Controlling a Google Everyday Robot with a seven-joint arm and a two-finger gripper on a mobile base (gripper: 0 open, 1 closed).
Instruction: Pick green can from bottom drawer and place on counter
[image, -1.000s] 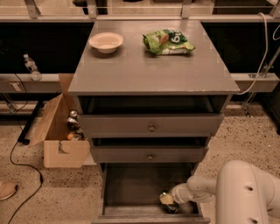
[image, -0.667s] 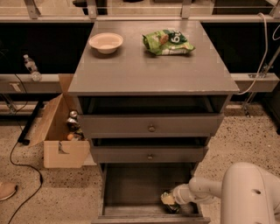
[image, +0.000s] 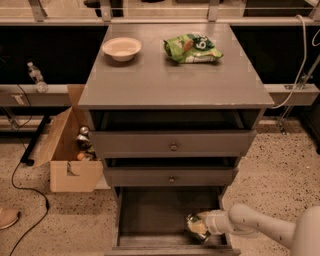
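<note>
The bottom drawer (image: 150, 212) is pulled open below the two knobbed drawers. The green can (image: 196, 225) lies at the drawer's front right, with a pale shiny end showing. My gripper (image: 200, 226) reaches in from the lower right on a white arm and is right at the can, its fingers around or against it. The counter (image: 170, 75) is the flat grey top of the cabinet.
On the counter sit a pale bowl (image: 121, 48) at back left and a crinkled green snack bag (image: 192, 48) at back right. An open cardboard box (image: 72, 150) with cans stands on the floor to the left, beside a black cable (image: 22, 192).
The arm has shifted slightly right and lower in the view. The gripper and the can stay at the drawer's front right.
</note>
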